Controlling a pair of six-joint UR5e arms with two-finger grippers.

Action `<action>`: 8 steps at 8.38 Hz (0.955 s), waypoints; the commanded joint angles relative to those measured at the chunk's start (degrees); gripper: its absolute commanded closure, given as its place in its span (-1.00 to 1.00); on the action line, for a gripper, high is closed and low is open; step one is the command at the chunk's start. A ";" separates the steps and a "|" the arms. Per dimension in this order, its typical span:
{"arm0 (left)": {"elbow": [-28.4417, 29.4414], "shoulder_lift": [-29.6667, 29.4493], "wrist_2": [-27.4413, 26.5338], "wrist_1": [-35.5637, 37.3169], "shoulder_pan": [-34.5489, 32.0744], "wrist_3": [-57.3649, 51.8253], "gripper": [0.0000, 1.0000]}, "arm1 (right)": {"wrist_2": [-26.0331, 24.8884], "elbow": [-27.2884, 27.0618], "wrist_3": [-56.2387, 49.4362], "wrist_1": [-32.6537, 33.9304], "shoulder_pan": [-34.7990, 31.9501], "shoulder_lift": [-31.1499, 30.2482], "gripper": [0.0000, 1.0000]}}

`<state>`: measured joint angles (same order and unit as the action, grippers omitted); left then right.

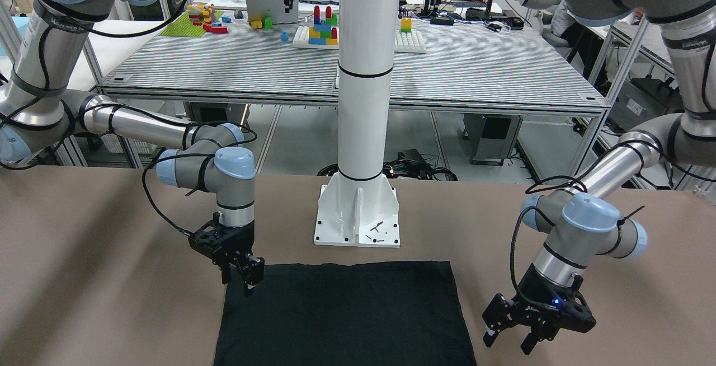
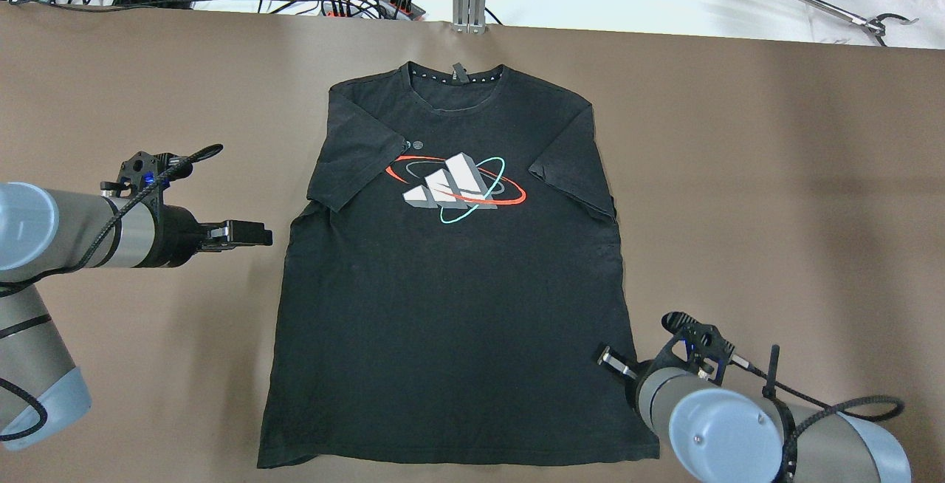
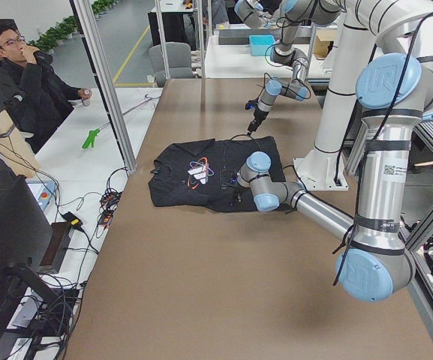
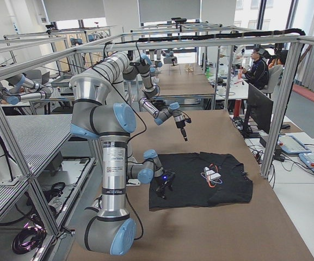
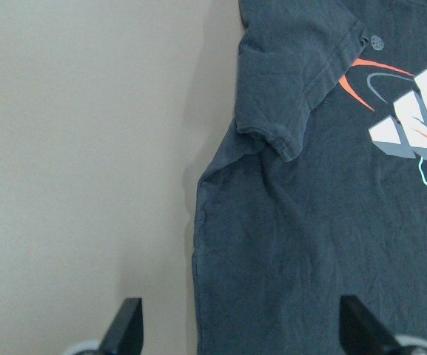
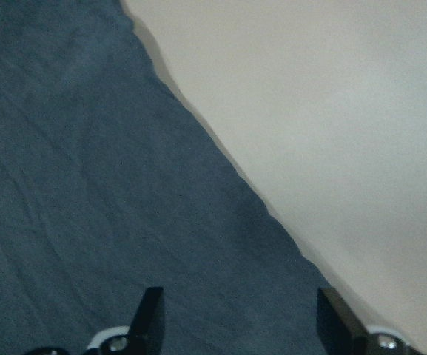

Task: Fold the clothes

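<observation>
I am hovering my left gripper over the brown table, just off the black T-shirt's side edge, a little below the sleeve on my left. Its fingers are standing wide apart with nothing between them, pointing toward the T-shirt. The T-shirt is lying flat and spread out, front up, with both short sleeves folded inward over the front. A white, red and teal logo is showing on its chest, and the collar is facing away from me. My right gripper is hanging at the T-shirt's hem corner on my right, fingers pointing down. Those fingers are also spreading apart and gripping nothing. One is sitting over the black cloth and the other right at the T-shirt's edge. Whether they are touching the cloth I cannot tell. The white pillar's base plate is standing just beyond the T-shirt's hem.
</observation>
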<state>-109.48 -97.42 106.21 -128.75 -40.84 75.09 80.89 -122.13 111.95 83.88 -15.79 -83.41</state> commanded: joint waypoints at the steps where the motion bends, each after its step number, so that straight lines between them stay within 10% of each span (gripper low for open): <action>1: -0.73 0.65 -1.17 -0.01 0.14 -0.03 -0.87 | -1.96 -0.92 2.49 -0.20 7.17 -4.91 -0.18; 8: -1.08 0.48 -2.50 -0.01 0.14 -0.03 -0.87 | -1.96 -1.09 0.91 -0.47 10.52 -7.74 -0.08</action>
<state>-110.61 -96.84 103.87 -128.76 -40.69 75.06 78.83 -123.40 113.30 83.70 -5.27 -90.94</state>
